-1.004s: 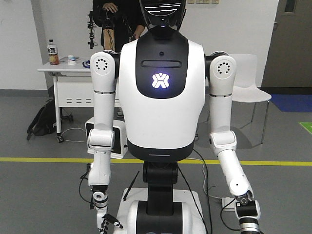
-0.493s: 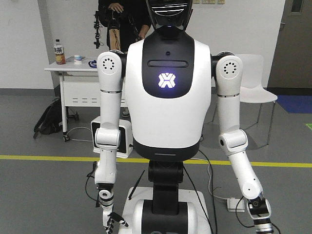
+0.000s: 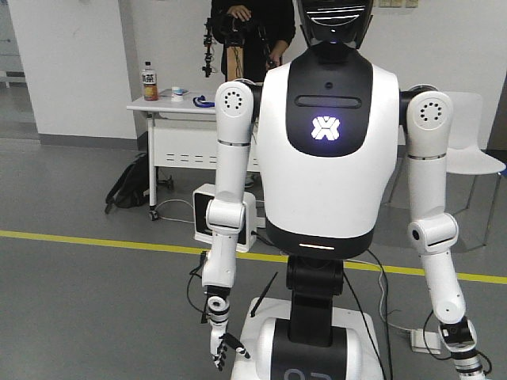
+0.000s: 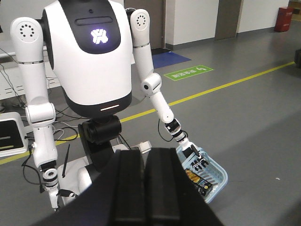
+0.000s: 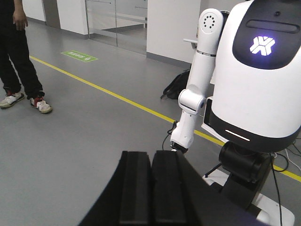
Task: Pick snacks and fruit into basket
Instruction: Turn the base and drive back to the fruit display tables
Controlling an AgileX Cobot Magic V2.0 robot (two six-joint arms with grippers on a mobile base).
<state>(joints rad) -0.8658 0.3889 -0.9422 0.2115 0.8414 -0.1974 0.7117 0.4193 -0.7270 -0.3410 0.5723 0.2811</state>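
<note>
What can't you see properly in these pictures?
Left wrist view: the things in the basket are too small to name, and the white robot's hand covers some.
Front view: the bottom edge cuts off that hand; no basket shows.
Front view: the top edge cuts off the face of the person.
Wrist views: the left claw and right claw hide the floor beneath.

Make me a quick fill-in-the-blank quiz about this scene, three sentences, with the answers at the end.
1. The slotted plastic basket hanging from the white-and-black humanoid robot is light ____.
2. The painted line across the grey floor is ____.
3. The black left claw and the black right claw are both ____.
Missing words: blue; yellow; shut.
</note>
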